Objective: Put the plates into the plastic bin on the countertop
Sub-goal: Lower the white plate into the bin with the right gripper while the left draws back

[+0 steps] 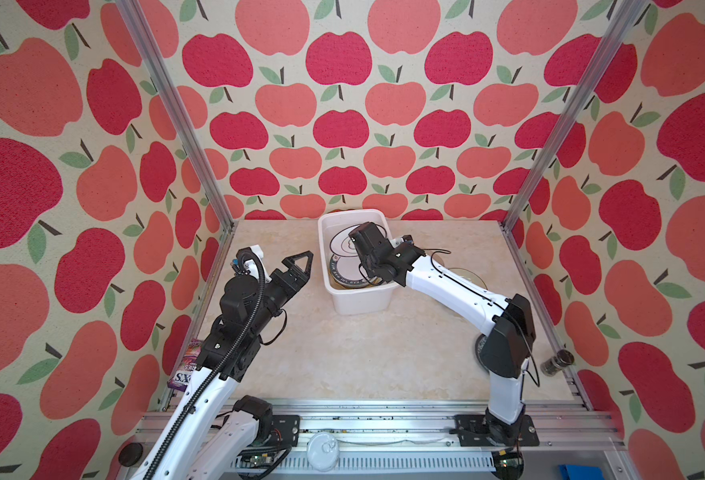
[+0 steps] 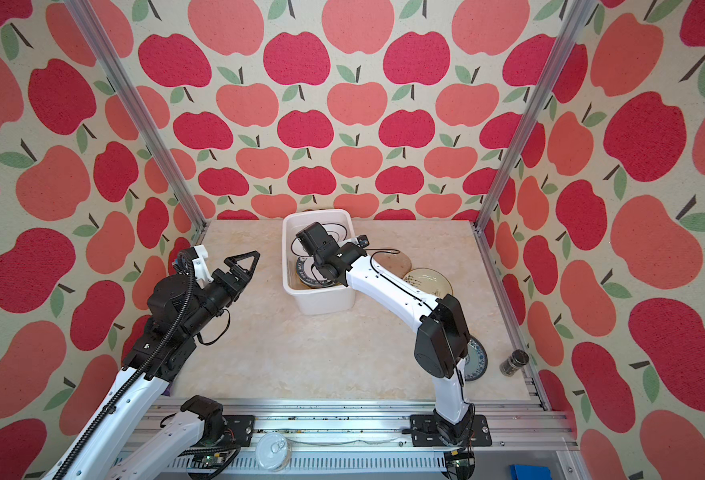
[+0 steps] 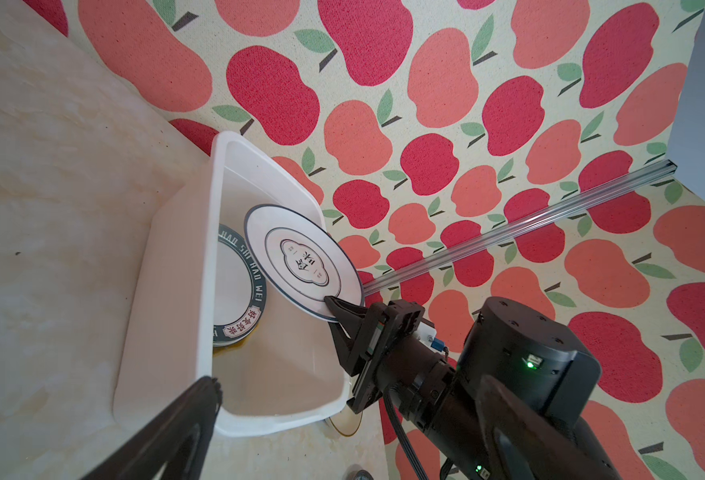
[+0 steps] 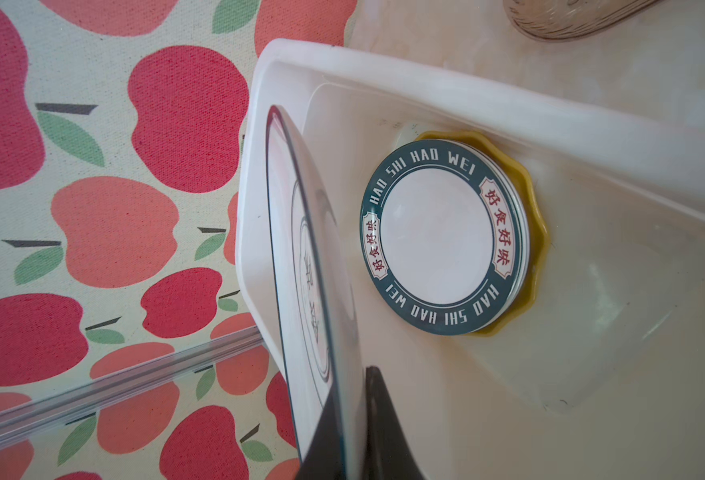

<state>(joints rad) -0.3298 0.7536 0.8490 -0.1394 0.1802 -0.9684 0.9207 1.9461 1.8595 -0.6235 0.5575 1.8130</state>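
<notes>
Firmly, right hand (image 3: 334, 305) pinches tilted plate (image 3: 300, 257) (over bin (image 3: 163, 291)).

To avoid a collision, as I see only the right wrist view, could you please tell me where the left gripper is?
Observer: The left gripper hangs open and empty above the countertop, left of the plastic bin.
Operator: Thanks; are plates lying outside the bin?
Observer: Three, right of it: a tan plate, a cream plate and a blue-patterned plate nearer the front.
Operator: And the plate I hold?
Observer: The left wrist view shows the right gripper pinching the white plate by its rim, tilted above the lettered plate.
</notes>
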